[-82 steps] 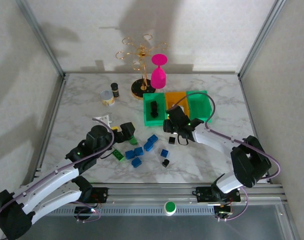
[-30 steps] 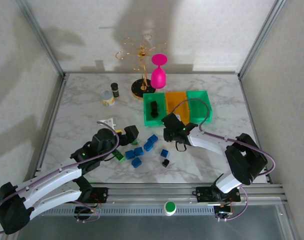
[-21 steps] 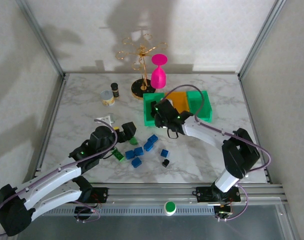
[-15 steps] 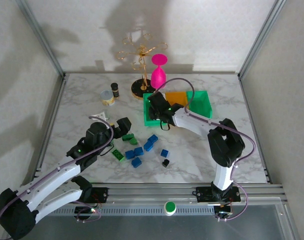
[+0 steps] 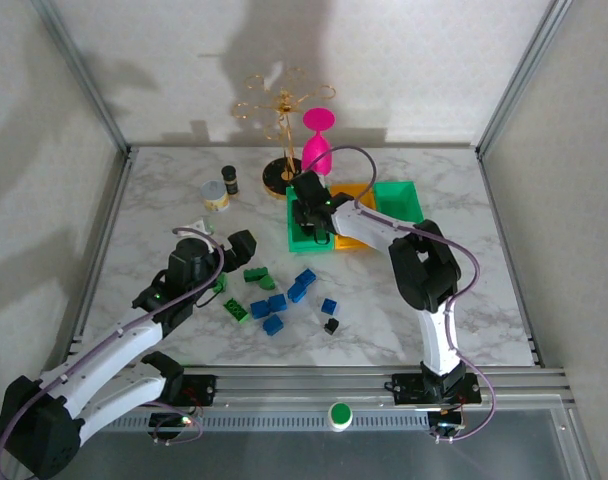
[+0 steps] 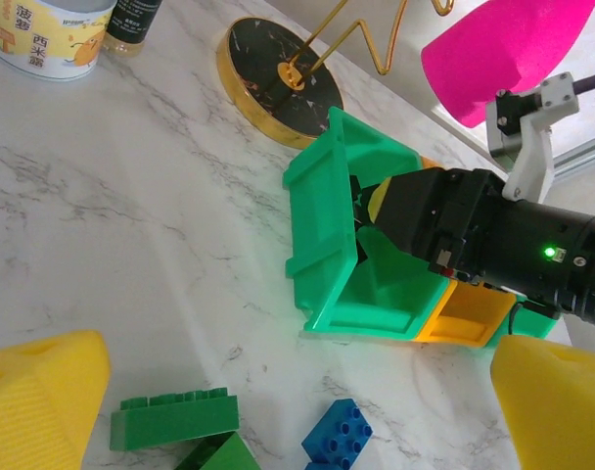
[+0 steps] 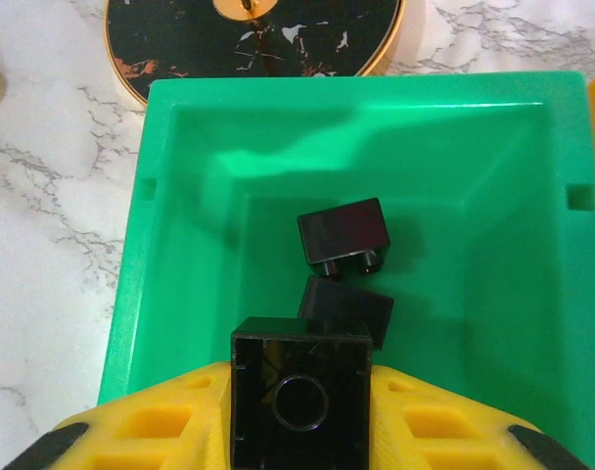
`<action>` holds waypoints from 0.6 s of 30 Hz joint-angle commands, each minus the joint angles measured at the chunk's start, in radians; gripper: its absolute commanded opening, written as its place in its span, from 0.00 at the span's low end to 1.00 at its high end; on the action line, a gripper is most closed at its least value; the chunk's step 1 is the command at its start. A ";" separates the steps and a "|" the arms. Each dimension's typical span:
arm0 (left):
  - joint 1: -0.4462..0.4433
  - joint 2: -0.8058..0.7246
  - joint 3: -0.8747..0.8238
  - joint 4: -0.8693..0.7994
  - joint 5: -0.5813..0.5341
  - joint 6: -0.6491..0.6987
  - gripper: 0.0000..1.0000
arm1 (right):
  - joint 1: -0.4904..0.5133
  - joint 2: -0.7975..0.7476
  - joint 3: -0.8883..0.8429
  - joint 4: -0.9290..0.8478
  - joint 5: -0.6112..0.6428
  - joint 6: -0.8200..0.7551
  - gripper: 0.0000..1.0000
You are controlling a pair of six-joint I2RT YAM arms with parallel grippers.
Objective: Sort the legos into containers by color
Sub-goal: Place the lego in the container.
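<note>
My right gripper point(image 7: 299, 431) is shut on a black lego point(image 7: 299, 397), held hollow side up over the left green container point(image 7: 180, 196). Two black legos point(image 7: 343, 237) lie inside that bin. In the top view the right gripper point(image 5: 310, 214) hangs over this green container point(image 5: 296, 240), with the orange container point(image 5: 356, 192) and the other green container point(image 5: 399, 195) joined to its right. My left gripper point(image 5: 239, 250) stands open above the table with nothing between its fingers point(image 6: 43, 392). Loose legos lie ahead of it: green point(image 5: 254, 274), blue point(image 5: 274, 305) and one black point(image 5: 331, 325).
A pink wine glass point(image 5: 317, 145) and a gold rack on a black round base point(image 5: 279, 175) stand just behind the bins. A tin can point(image 5: 216, 196) and a small dark jar point(image 5: 229, 180) sit at the back left. Metal frame posts bound the table's sides.
My right gripper has carried the black lego from the table's middle back and left to above the left green container. My left gripper has drifted slightly back, away from the loose bricks.
</note>
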 commanded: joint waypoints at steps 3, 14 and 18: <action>0.014 0.004 0.026 0.029 0.022 0.017 0.99 | -0.002 0.044 0.042 0.007 -0.001 -0.015 0.35; 0.019 -0.005 0.030 0.025 0.031 0.012 1.00 | -0.002 0.002 0.024 0.013 -0.011 -0.016 0.46; 0.019 -0.020 0.037 0.012 0.035 0.018 0.99 | -0.002 -0.063 -0.007 0.013 -0.008 -0.008 0.46</action>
